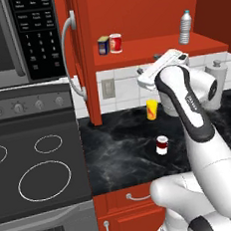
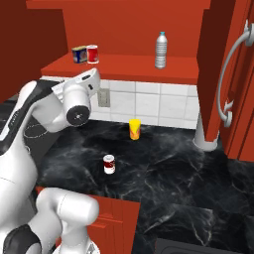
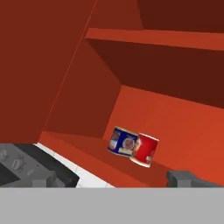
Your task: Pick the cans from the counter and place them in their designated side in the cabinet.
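We see the arm [image 1: 195, 115] raised, elbow bent, hand level with the cabinet shelf [image 1: 146, 54] — gripper [image 3: 131, 186] spread wide, empty — facing the red can [image 3: 145, 150].

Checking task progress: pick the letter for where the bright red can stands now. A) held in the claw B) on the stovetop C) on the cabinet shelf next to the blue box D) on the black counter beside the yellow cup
C: the red can stands on the cabinet shelf, right beside the blue box.
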Available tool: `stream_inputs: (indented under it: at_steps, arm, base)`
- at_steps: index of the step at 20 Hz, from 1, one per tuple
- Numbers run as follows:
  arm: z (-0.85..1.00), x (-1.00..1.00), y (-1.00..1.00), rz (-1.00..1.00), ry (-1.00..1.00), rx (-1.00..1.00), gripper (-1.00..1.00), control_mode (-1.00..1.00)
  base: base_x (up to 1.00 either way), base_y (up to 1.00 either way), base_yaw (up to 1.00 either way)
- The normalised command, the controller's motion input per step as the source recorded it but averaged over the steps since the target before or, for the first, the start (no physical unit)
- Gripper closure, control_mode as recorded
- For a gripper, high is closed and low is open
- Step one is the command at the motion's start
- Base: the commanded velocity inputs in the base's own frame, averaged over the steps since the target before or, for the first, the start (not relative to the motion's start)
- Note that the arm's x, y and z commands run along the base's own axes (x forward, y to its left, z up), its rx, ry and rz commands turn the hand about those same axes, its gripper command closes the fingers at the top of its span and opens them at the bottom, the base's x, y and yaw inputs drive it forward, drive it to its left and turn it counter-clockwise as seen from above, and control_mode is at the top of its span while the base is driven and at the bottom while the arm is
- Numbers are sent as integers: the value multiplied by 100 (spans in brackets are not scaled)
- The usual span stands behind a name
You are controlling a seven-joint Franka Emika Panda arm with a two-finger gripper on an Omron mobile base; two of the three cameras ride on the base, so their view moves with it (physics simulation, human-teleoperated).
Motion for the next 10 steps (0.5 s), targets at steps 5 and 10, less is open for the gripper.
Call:
stream_inputs:
  at_steps: [5,10]
  arm:
    - [0,-72,-21,4,7,-7,-100,-100]
    - [0,-68,-20,4,9,-8,-100,-100]
  base:
    - [0,0,0]
    - [0,0,0]
